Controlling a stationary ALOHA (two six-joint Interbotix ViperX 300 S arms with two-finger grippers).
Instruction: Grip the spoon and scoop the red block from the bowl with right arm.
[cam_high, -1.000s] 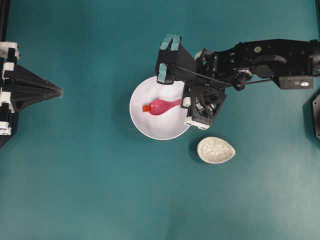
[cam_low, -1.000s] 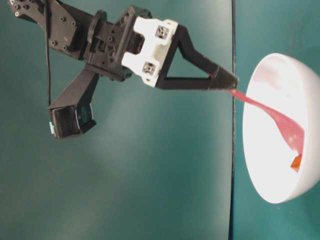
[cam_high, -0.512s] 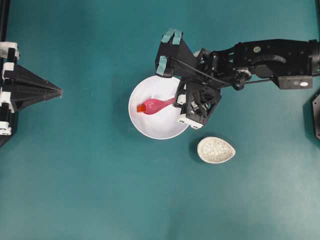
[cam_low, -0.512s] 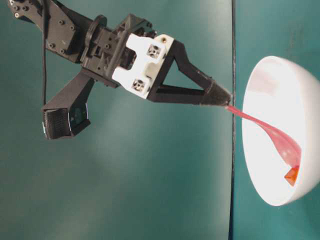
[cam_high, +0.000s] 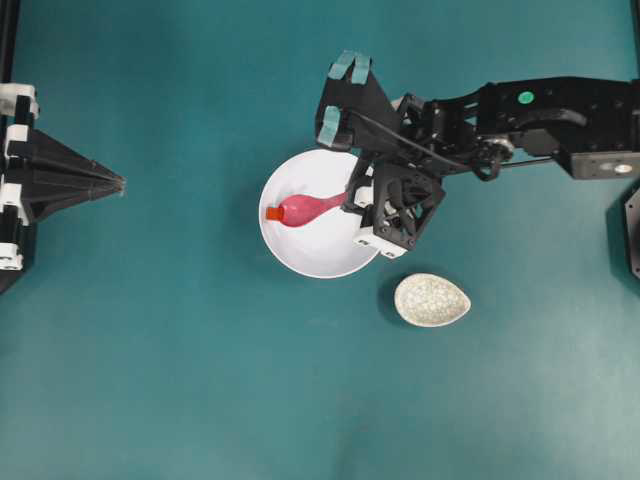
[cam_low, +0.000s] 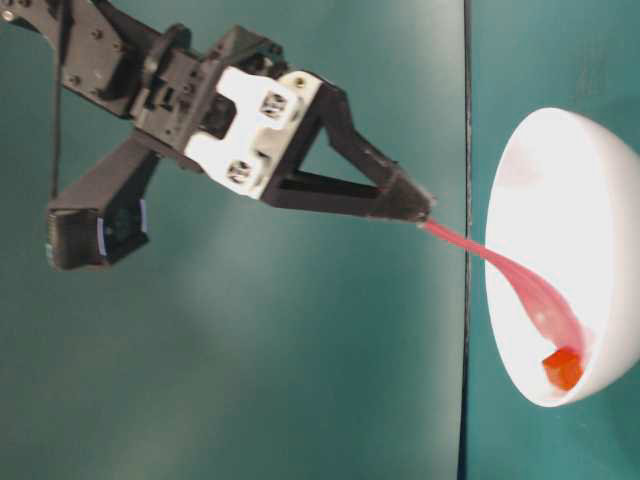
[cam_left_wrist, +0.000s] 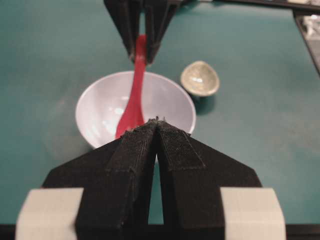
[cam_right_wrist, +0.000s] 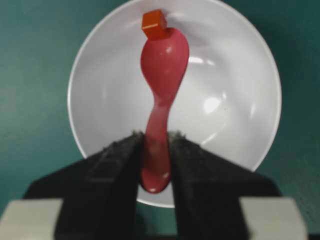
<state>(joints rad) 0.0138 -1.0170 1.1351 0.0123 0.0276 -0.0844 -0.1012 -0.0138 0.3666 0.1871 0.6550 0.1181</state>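
The right end effector (cam_right_wrist: 156, 150) is clamped on the handle end of the pink spoon (cam_right_wrist: 162, 75), leaving the whole scoop free to reach into the white bowl (cam_right_wrist: 235, 100). The scoop's tip touches the red block (cam_right_wrist: 153, 24), which sits against the bowl's far-left inner wall, probably so the wall can brace it while the spoon slides under. The left end effector (cam_left_wrist: 157, 127) is pressed closed, empty, well apart at the desk's (cam_high: 200, 400) left. A speckled egg-shaped dish (cam_high: 432, 300) lies right of the bowl.
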